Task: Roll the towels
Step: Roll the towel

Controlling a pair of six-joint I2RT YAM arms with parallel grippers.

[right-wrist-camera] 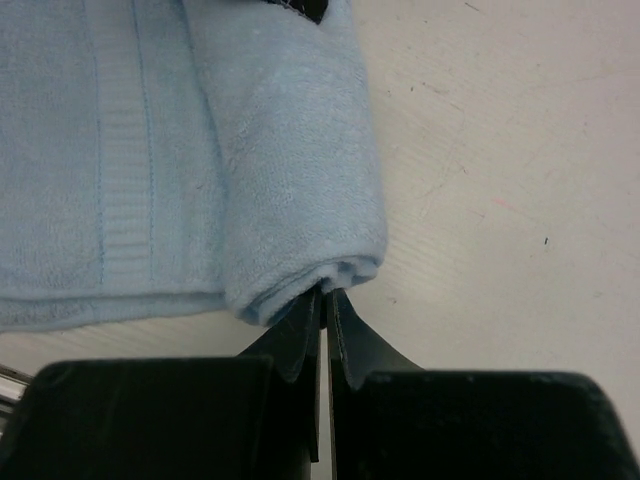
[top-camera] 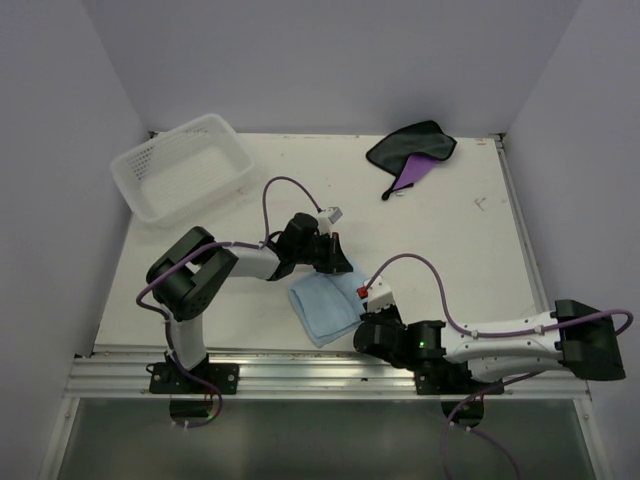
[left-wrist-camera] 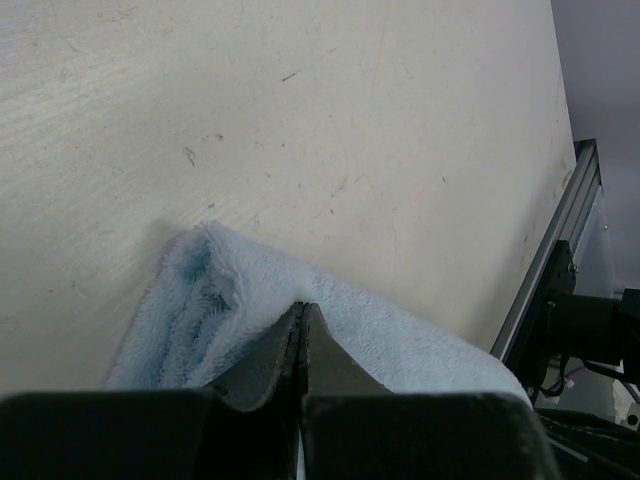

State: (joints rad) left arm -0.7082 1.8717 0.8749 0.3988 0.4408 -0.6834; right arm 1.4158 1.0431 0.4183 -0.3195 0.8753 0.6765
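While the white basket point(top-camera: 185, 165) stands well beyond and left of the light blue towel point(top-camera: 322, 305), the left gripper point(left-wrist-camera: 302, 308) rests jaws-closed on that towel's far edge. The right gripper point(right-wrist-camera: 325, 295), jaws closed, touches its rolled end. The black and purple cloth point(top-camera: 412, 152) lies well beyond, rightward.

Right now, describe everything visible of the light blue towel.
The light blue towel is soft, fluffy terry with a woven band near one edge. It lies on the white table near the front edge, mostly flat, one side turned over into a loose, partial roll. The shut left gripper meets the roll's far end, the shut right gripper its near end; whether either pinches cloth is unclear.
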